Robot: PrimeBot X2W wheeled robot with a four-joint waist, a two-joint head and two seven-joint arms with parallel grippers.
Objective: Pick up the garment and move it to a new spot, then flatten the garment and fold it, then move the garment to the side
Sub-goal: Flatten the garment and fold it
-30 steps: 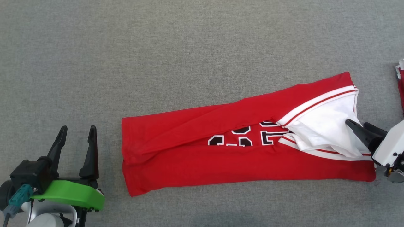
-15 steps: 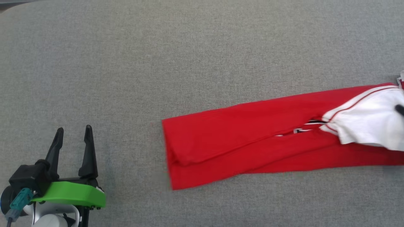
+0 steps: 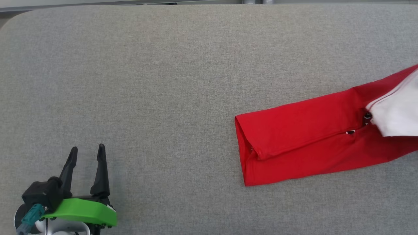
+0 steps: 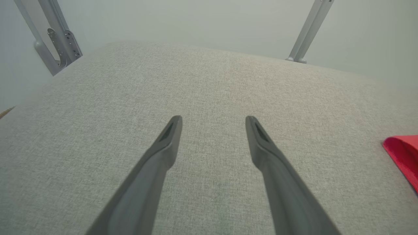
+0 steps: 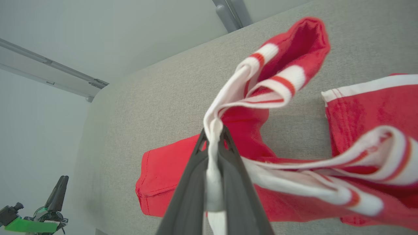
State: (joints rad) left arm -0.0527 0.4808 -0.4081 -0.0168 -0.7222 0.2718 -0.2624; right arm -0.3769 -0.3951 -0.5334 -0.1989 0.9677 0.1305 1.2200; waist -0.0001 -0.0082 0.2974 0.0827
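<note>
At the lower left of the head view the left gripper stands over the grey table, fingers wide apart, nothing between them. In the right wrist view the right gripper is closed tightly on a white edge of the red garment, perhaps its collar, raised off the table. The folded body lies at the right middle of the head view and runs out of the frame.

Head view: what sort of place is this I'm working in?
Most likely a lab or test bench, not a home: a broad table covered in gray fabric, bare metal frame posts behind it against a plain pale wall, and a red and white garment lying on it.
</note>
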